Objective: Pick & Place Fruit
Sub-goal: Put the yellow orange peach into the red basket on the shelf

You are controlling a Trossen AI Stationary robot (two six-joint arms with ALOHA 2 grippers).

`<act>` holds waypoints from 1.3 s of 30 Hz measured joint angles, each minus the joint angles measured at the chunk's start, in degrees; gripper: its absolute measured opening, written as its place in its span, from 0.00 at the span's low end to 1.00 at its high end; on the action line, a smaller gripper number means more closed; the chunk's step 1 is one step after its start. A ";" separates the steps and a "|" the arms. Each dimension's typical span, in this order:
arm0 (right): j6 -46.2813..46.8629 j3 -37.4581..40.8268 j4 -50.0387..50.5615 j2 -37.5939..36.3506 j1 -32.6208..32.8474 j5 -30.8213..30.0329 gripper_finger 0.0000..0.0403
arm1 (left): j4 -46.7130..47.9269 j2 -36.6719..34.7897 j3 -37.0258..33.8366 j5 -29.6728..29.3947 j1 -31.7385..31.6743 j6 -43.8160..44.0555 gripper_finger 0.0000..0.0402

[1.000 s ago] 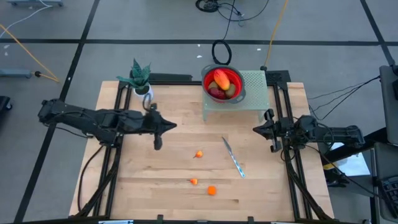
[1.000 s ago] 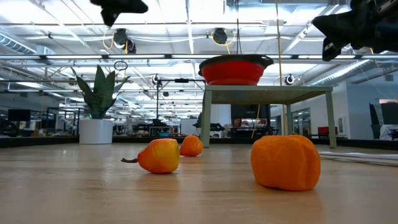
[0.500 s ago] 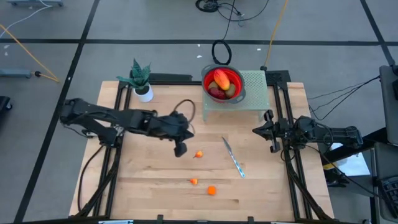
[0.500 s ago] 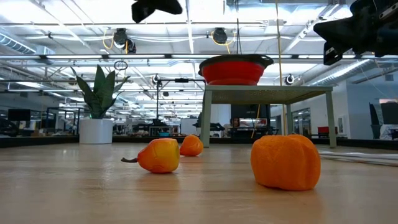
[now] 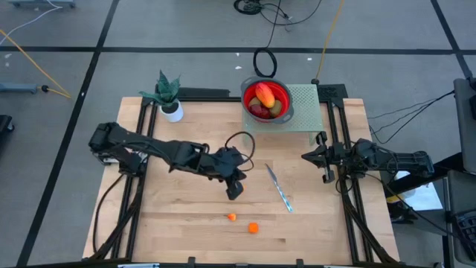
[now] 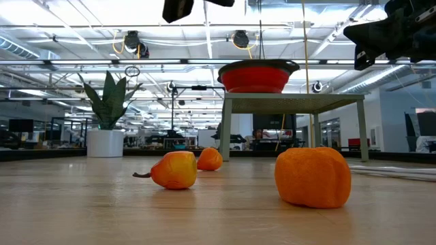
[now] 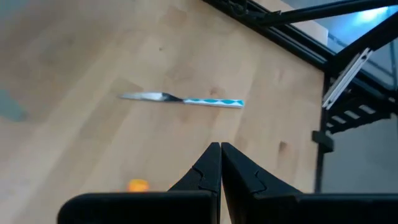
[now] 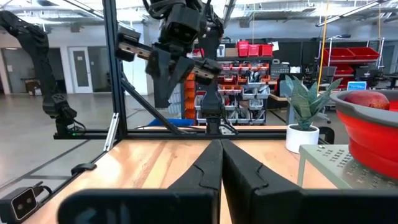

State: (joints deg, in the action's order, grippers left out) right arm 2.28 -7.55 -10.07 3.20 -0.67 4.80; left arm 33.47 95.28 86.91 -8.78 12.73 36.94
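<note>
Three small orange fruits lie on the table in the low view: one with a stalk (image 6: 174, 170), one behind it (image 6: 209, 159), a larger one (image 6: 313, 177). The high view shows only two (image 5: 231, 217) (image 5: 253, 228); my left gripper (image 5: 234, 186) covers the third. That gripper is shut (image 7: 220, 150), high above the table's middle (image 6: 184, 7). The red bowl (image 5: 282, 95) on the green stand holds an elongated red-orange piece (image 5: 262, 94), dark red and olive-brown fruit. My right gripper (image 5: 321, 158), shut (image 8: 220, 148), waits by the right edge.
The slim silver-blue knife (image 5: 279, 187) (image 7: 186, 99) lies flat just right of my left gripper. A potted plant (image 5: 169, 97) stands at the far left corner. The green stand (image 5: 309, 112) sits at the far edge. One orange piece (image 7: 138, 185) shows below my left fingers.
My left arm has swung out from beside the plant toward the table's right and somewhat nearer. Its gripper now stands over the middle of the table and covers the orange fruit that showed there before. The fruit and the knife have kept their places.
</note>
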 joint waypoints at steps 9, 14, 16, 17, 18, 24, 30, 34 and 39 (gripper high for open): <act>-0.62 0.00 0.20 0.00 0.00 0.00 0.00 | -0.17 1.21 0.62 -1.26 2.75 13.08 0.02; -1.54 0.00 0.20 0.00 0.00 -0.02 0.00 | -0.17 1.21 0.62 -4.96 3.70 18.36 0.02; -1.52 0.00 0.22 0.00 0.00 0.00 0.00 | -0.20 1.47 0.63 -5.26 3.70 20.46 0.02; -1.53 0.00 0.20 0.00 0.00 -0.01 0.00 | -0.21 1.65 0.64 -5.33 3.70 21.46 0.02; -1.53 0.00 0.20 0.00 0.00 -0.02 0.00 | -0.09 1.72 0.64 -5.35 3.70 22.39 0.02; -1.51 0.00 0.17 0.00 0.02 -0.06 0.00 | -0.14 4.10 0.68 -5.38 3.70 24.25 0.02; -1.51 -0.02 0.14 0.02 0.02 -0.17 0.00 | -0.41 7.04 0.68 -5.22 3.09 24.75 0.02; -1.50 -0.02 0.27 0.02 0.02 -0.20 0.00 | -0.17 8.90 0.66 -5.15 2.38 23.65 0.02; -1.49 -0.02 0.29 0.02 0.02 -0.22 0.00 | 0.09 10.54 0.64 -4.70 1.27 18.54 0.02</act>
State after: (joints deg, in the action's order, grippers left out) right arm 0.80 -7.57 -9.78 3.22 -0.64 4.58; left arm 33.56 105.82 87.55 -13.47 14.00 55.47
